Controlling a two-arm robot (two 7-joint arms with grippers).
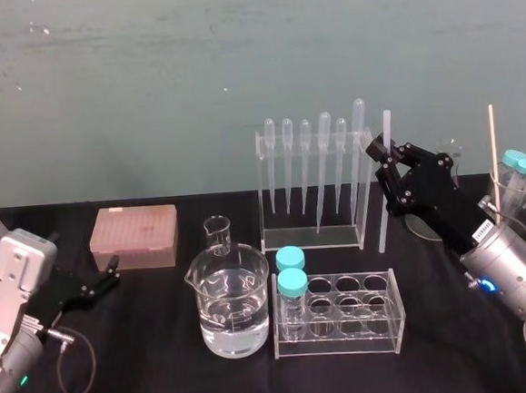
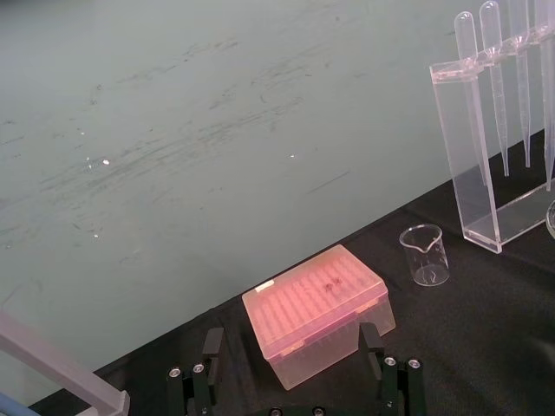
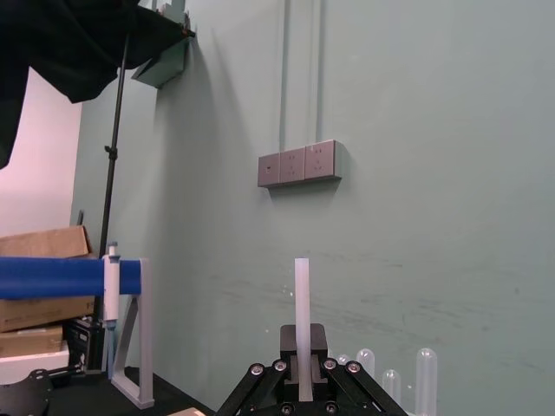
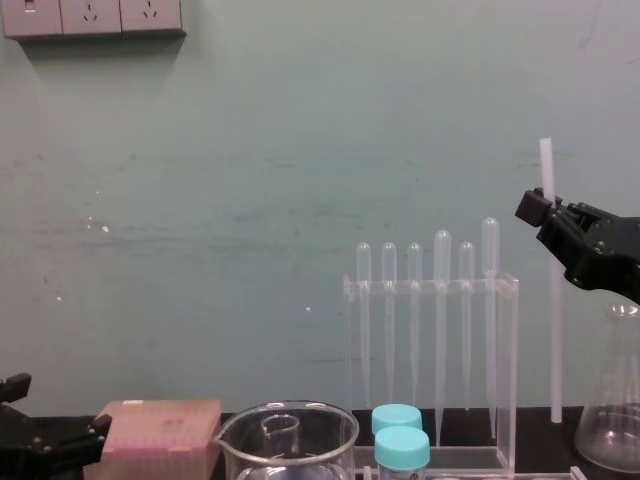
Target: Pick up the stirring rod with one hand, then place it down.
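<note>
Right claw (image 1: 388, 153) closed on stirring rod (image 4: 554, 340) near upper end; short stub shows above jaws.
Key relation: rod already between jaws; long axis vertical, 12-to-6 in chest view; arm body runs off toward 4 o'clock in head view.
Rod stands just beside pipette rack (image 1: 312, 240), at its 3 o'clock; lower tip close to counter (image 1: 149, 369), contact not discernible.
Rod: thin, straight, translucent white, even thickness, blunt top.
Left claw (image 1: 106, 280) parked at 9 o'clock of beaker (image 1: 230, 299), jaws apart, empty; well apart from rod.
Judgement: set-down step pending.
</note>
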